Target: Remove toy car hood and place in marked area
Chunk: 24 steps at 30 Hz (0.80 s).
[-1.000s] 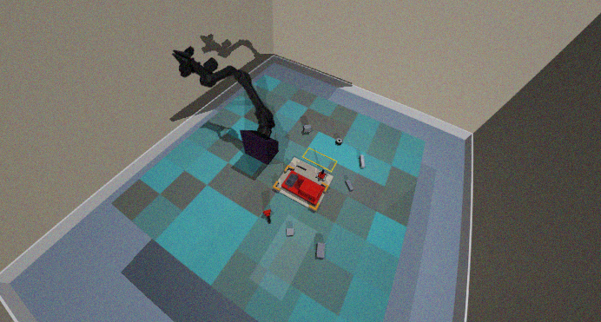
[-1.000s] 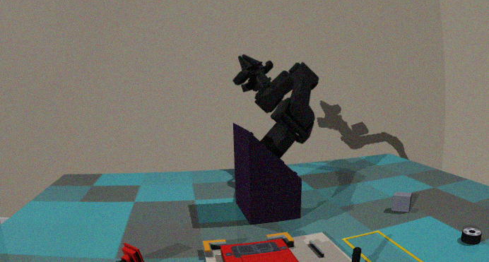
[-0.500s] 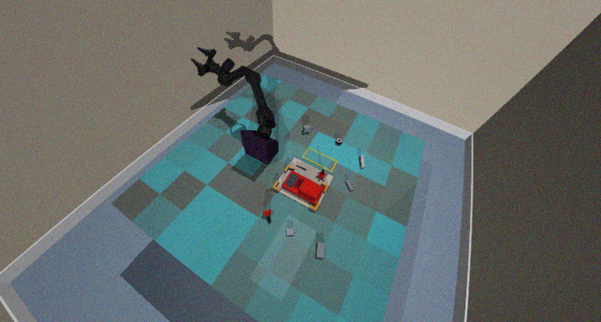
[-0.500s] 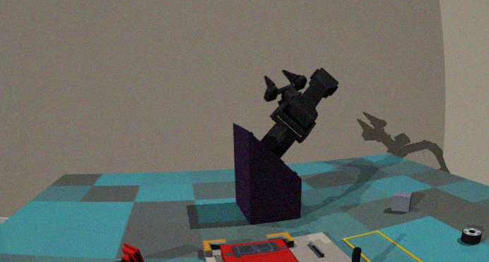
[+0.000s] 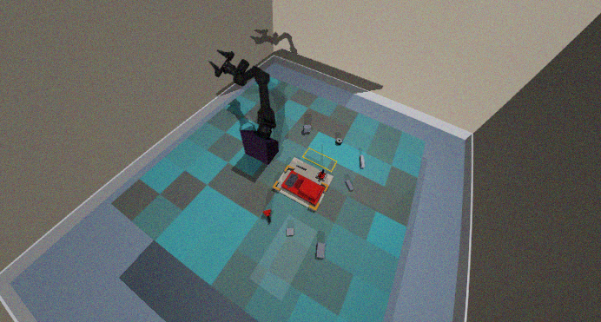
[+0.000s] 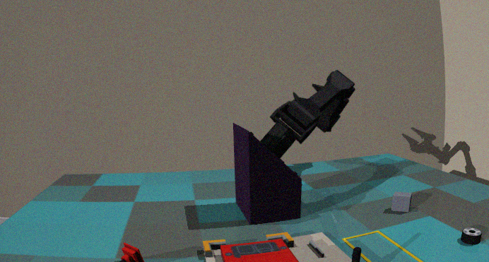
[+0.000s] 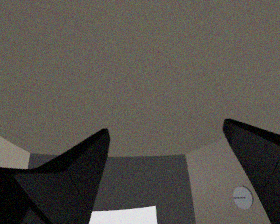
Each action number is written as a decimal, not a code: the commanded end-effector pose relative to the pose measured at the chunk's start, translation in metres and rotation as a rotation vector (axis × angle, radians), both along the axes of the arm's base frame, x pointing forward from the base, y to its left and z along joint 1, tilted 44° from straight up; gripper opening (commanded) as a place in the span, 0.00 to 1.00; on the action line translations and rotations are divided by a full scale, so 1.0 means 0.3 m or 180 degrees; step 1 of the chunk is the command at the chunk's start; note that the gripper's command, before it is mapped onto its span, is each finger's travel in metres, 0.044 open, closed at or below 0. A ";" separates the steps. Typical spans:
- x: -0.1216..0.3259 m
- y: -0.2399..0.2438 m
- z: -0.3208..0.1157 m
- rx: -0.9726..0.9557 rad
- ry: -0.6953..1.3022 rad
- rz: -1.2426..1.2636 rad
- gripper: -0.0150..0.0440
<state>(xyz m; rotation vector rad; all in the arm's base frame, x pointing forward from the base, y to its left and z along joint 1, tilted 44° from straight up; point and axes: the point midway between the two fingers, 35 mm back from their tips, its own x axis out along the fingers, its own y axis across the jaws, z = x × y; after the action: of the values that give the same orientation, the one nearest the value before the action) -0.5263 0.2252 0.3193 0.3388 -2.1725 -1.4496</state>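
The red toy car (image 5: 317, 200) (image 6: 259, 258) sits on a pale board with orange corners. A raised red block (image 5: 311, 189) on it looks like the hood, but I cannot tell for sure; its grey panel (image 5: 286, 175) is beside this block. The marked area (image 5: 323, 154) (image 6: 361, 235) is a yellow outline beside the board, with nothing seen inside in the top view. My gripper (image 5: 218, 57) (image 6: 304, 90) (image 7: 167, 129) is wide open and empty, high up behind the dark base, far from the car and touching nothing.
A dark purple base block (image 5: 259, 147) (image 6: 275, 195) carries the arm. A red and black piece (image 5: 267, 214) lies left of the board. Grey blocks (image 5: 290, 232) (image 5: 320, 250), a black wheel (image 5: 339, 141) (image 6: 471, 236) and other small grey parts lie around. Another red and black piece (image 5: 321, 174) stands on the board.
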 end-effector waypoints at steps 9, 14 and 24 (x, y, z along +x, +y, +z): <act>0.207 0.320 0.091 0.0398 0.0150 -0.0967 1.00; 0.315 0.439 0.128 0.0588 0.0178 -0.1373 1.00; 0.566 0.645 0.195 0.1002 0.0156 -0.2194 1.00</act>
<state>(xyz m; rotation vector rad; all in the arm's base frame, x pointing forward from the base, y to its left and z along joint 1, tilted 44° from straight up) -0.3784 0.4037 0.3736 -0.3110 -2.1246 -2.0640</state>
